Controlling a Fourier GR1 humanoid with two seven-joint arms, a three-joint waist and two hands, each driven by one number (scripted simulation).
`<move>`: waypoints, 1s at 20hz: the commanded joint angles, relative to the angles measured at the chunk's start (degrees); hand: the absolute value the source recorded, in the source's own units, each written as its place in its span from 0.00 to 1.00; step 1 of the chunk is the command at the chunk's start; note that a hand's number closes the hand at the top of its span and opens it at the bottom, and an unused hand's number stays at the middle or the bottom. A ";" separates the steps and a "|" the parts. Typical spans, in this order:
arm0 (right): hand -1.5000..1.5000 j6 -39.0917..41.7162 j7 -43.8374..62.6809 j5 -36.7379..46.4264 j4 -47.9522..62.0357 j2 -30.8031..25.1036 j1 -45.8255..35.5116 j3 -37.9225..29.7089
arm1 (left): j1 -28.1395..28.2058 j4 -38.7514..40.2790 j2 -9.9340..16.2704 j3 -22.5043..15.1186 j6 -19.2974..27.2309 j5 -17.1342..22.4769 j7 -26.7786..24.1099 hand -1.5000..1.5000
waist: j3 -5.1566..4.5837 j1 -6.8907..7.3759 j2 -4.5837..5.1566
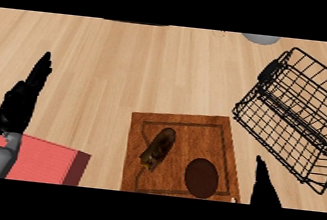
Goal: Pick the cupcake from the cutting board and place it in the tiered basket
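Note:
The wooden cutting board (220, 133) lies at the lower middle. Two things rest on it: a dark brown round item (201, 177) near its front right, and a longer brown and yellowish item (159, 148) lying aslant at its middle. I cannot tell which one is the cupcake. The black wire tiered basket (299, 116) stands at the right, just beyond the board's right edge. My right hand (265, 187) shows at the lower edge between board and basket, fingers straight, holding nothing. At the left my left hand (23, 100) rests open, fingers up, well away from the board.
A red flat block (46, 162) lies at the lower left beside my left forearm. A grey rounded object (261, 38) and a dark thin shape (138, 23) sit at the counter's far edge. Bare wooden counter (127, 63) spreads beyond the board.

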 commanded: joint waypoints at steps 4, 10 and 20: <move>0.00 12.43 12.52 9.54 -0.31 11.09 0.07 -1.46 | -0.26 0.52 -0.06 0.92 -0.12 -0.34 -0.34 0.50 | 0.06 -0.49 -0.07; 0.00 13.85 12.53 11.70 1.55 15.14 -0.45 -2.19 | -0.16 2.82 -2.67 0.16 0.18 -0.94 -2.15 0.50 | 0.15 -0.57 0.17; 0.00 12.78 12.47 10.02 4.07 15.28 -0.59 -1.94 | 1.01 0.14 -0.83 1.79 -1.49 -0.92 -0.74 0.50 | 0.25 -0.03 -0.02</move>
